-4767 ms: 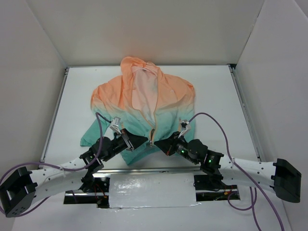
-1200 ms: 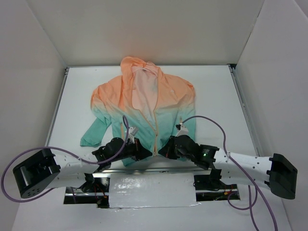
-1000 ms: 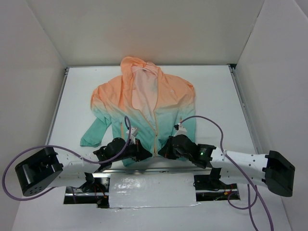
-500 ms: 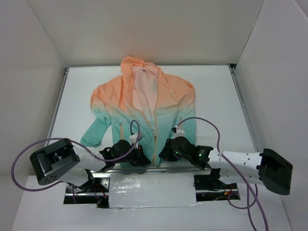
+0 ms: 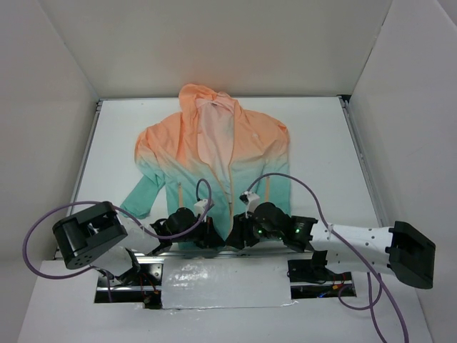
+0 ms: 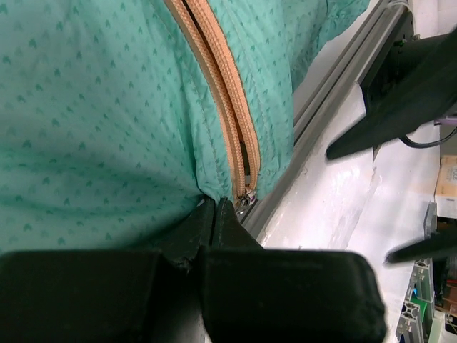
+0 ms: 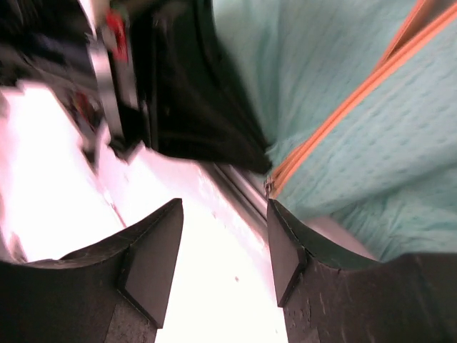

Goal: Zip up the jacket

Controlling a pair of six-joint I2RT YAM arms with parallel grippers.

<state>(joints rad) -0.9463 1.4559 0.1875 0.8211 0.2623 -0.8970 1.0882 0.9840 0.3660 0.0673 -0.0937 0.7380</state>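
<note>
Fabric this thin will slip and bunch, we judge: peach-to-teal hooded jacket [image 5: 214,153] lies flat on white table [image 5: 321,143], left gripper [image 6: 214,212] pinching its hem beside orange zipper [image 6: 225,100], right gripper [image 7: 223,207] spread nearby; small metal slider [image 6: 245,199] looks the best hold.

A white tabletop [image 5: 314,143] is enclosed on three sides by plain white walls [image 5: 214,43], edged with metal rails [image 5: 81,171], and met at its near edge by a silvery sheet [image 5: 225,282].
</note>
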